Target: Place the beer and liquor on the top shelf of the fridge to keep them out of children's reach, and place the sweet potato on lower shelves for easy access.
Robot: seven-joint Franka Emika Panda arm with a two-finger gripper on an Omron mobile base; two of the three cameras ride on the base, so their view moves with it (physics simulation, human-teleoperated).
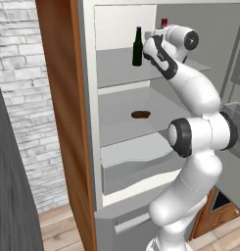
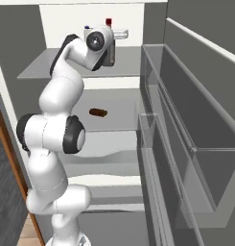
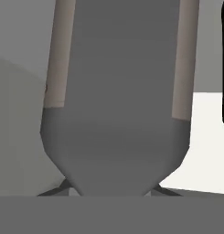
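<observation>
- The fridge (image 1: 89,122) stands open, its wood-brown side panel (image 1: 62,112) at the left in the left base view.
- The arm (image 1: 195,142) reaches up into the fridge, its hand level with the top shelf (image 1: 116,66).
- The liquor (image 3: 118,91) sits right in front of the hand: in the hand view its grey body and sloped shoulder lie very close to the camera, and its red cap (image 2: 109,21) shows above the wrist in the right base view.
- The gripper (image 2: 120,34) points toward the back of the fridge at the liquor; I cannot tell whether the fingers are closed on the bottle.
- The beer (image 1: 137,47) stands upright on the top shelf, just to the left of the hand.
- The sweet potato (image 1: 140,114) lies on the shelf below, well under the hand.
</observation>
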